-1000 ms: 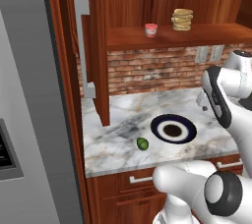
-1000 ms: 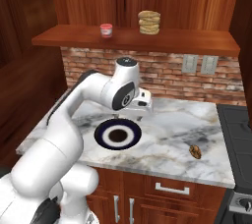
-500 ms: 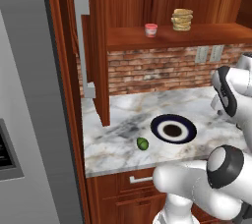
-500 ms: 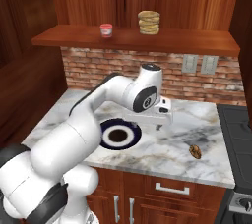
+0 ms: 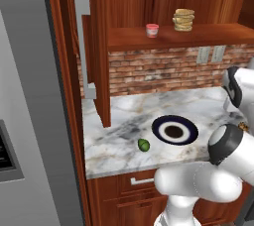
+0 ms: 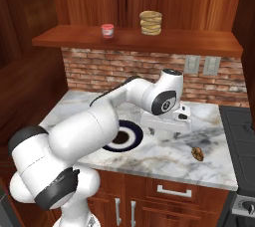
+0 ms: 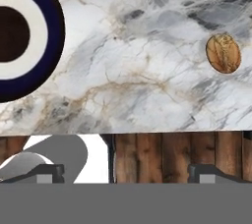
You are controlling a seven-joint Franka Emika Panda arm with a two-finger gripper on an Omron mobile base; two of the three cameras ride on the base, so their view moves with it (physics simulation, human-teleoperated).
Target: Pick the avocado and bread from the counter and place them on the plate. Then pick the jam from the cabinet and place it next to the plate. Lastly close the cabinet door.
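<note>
So the pincer hangs wide apart and empty over the desk, bread lying close beside it, right of the plate. Looks light, crumbly, low: I'd pinch its sides gently.

You see the tool hanging open above the marble bench, between the plate and the small brown bread. Up on the shelf sit the jam and a stack of tan discs.
</note>
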